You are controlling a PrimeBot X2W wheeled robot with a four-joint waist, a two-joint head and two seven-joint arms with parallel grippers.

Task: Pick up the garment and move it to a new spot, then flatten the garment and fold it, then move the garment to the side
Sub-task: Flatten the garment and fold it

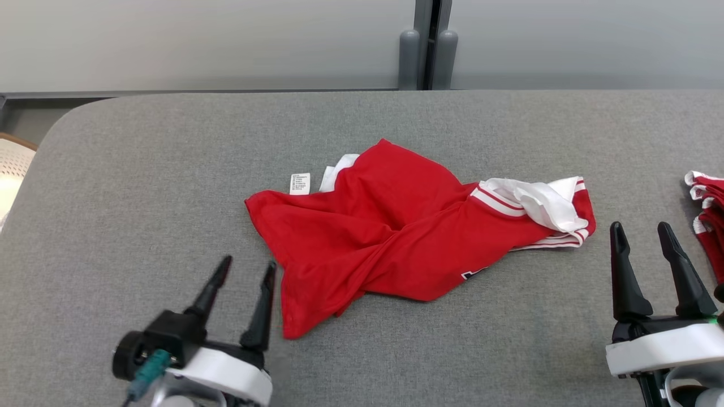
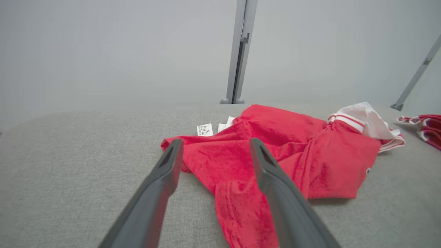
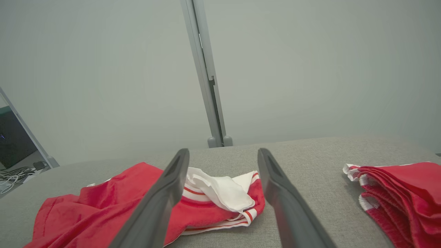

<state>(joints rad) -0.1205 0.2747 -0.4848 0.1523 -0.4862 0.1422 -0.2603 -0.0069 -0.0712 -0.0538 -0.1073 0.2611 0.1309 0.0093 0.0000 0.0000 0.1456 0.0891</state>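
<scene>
Garment (image 1: 396,237) lies crumpled on your bench (image 1: 141,186) | left hand (image 1: 249,264), right hand (image 1: 640,229) both released, empty | flattening, folding, side-move remain

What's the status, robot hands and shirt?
Left hand open, empty, beside the red jersey. Right hand open, empty. Jersey crumpled, unfolded, on grey table. Folded red garments far right, not blocking.

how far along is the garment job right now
Done, perhaps: the red garment lies in the middle of the table, so the first move may be over. In hand: nothing; left pincer and right pincer are open, holding nothing. Left: it is crumpled, so flattening, folding and moving it aside.
</scene>
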